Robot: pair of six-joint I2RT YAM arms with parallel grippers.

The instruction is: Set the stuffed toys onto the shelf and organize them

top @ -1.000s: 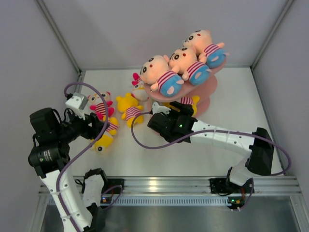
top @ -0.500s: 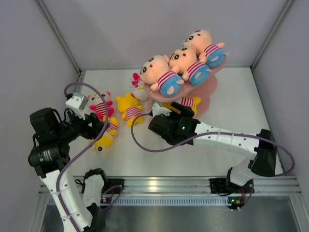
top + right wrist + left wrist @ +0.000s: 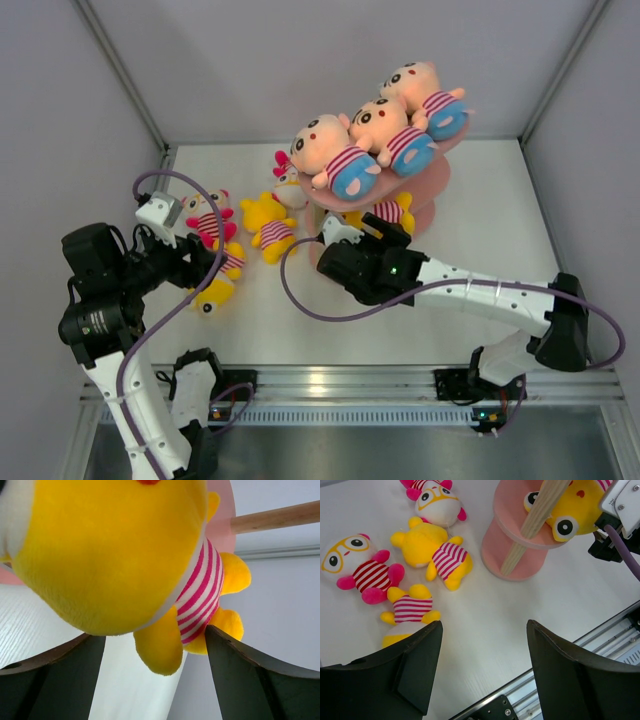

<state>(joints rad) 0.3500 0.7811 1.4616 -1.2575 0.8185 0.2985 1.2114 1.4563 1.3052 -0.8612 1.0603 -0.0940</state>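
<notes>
The pink shelf stands at the back right. Three peach stuffed toys in blue shorts lie on its top board. A yellow striped-shirt toy lies on a lower board and fills the right wrist view. My right gripper is open just in front of this toy; its arm hangs between my fingertips untouched. Several toys lie on the table at the left: a pink-legged one, a yellow one, a white-faced one and a yellow striped one. My left gripper hangs open and empty near them.
Wooden posts carry the shelf boards above its round pink base. Grey walls close the back and both sides. A metal rail runs along the near table edge. The right arm's purple cable loops over the table.
My right gripper has drawn back a little from the shelf and its jaws have spread wider, leaving the yellow toy on the lower board. The left arm has not moved.
</notes>
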